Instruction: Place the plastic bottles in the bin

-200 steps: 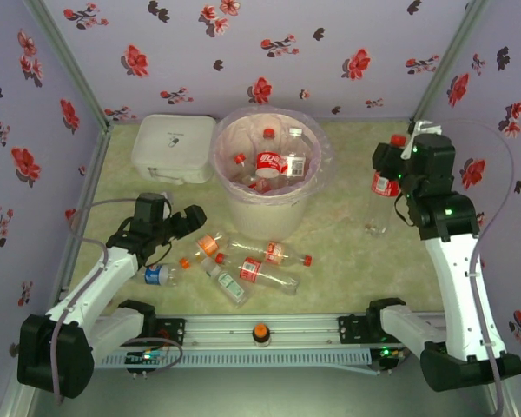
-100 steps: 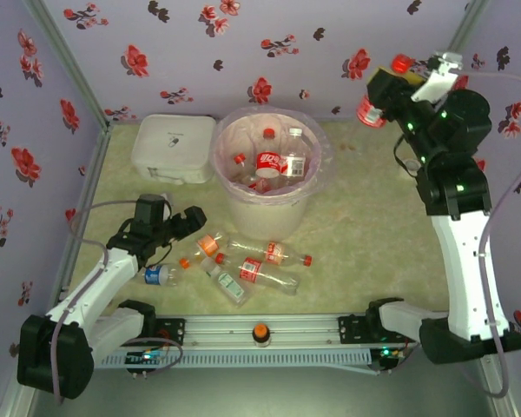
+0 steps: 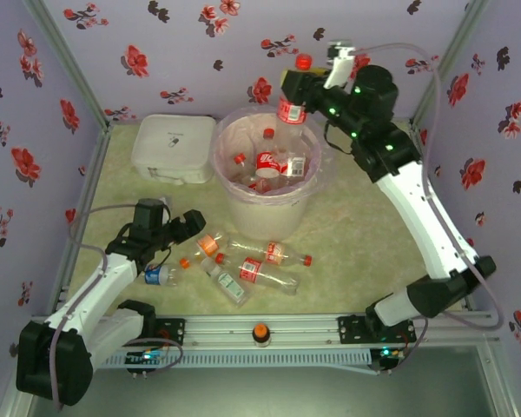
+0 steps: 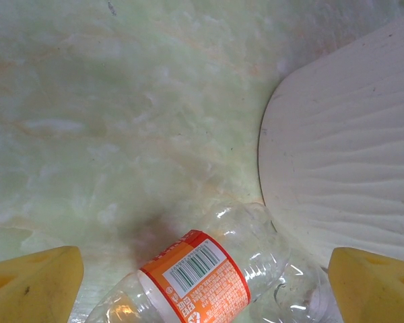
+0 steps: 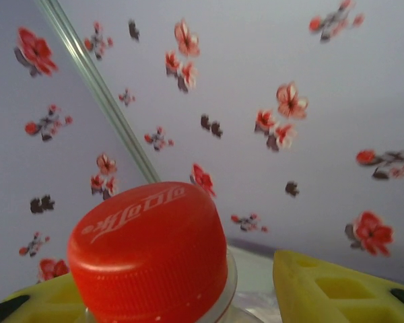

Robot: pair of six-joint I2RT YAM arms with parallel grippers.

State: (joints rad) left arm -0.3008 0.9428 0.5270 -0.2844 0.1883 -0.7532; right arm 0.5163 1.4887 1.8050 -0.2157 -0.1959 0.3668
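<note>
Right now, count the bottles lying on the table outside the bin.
5, all before the bin: orange-label bottle, blue-label bottle, green-label bottle, far red-label bottle, near red-label bottle. Others may be hidden.

Right wrist: red-capped bottle [image 5: 148, 252] cut off below the neck by the lower edge; both yellow fingers [image 5: 337, 289] also cropped there; wallpaper [image 5: 289, 67] behind soft. Left wrist: orange-labelled bottle [image 4: 202, 279] runs off the bottom edge, cap end unseen; fingertips [image 4: 30, 282] clipped at the corners; bin [image 4: 343, 168] wall cropped at right. Top: binned bottles [image 3: 269, 163] overlap, count unclear; label print too small to read.
</note>
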